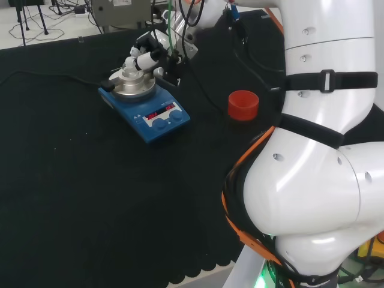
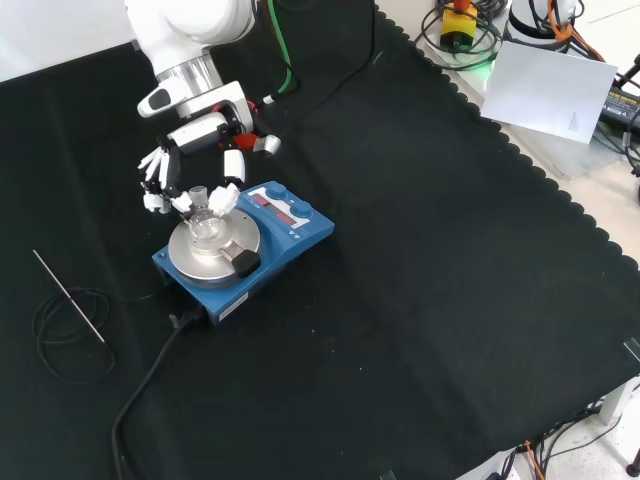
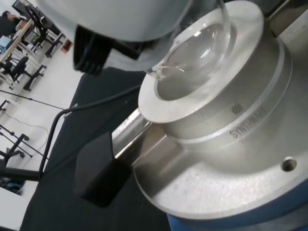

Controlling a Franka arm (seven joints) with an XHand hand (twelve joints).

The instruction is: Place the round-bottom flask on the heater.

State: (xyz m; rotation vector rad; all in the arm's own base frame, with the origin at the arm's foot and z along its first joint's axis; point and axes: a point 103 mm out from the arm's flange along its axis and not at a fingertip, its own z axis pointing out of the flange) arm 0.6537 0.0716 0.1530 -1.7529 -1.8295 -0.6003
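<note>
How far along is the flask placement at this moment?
Mostly done: the round-bottom flask sits in the metal bowl of the heater, as the wrist view shows. In hand: the robot hand has its fingers around the flask's neck. Left: let go and lift clear. The red ribbed stand stands apart on the cloth.

Round-bottom flask [image 2: 205,228] sits in the block on the heater [image 2: 290,235], hand [image 2: 190,165] just above it in front view. Head view: ribbed ring stand [image 1: 243,105] on the counter [image 1: 90,198], right of the heater, apart.
</note>
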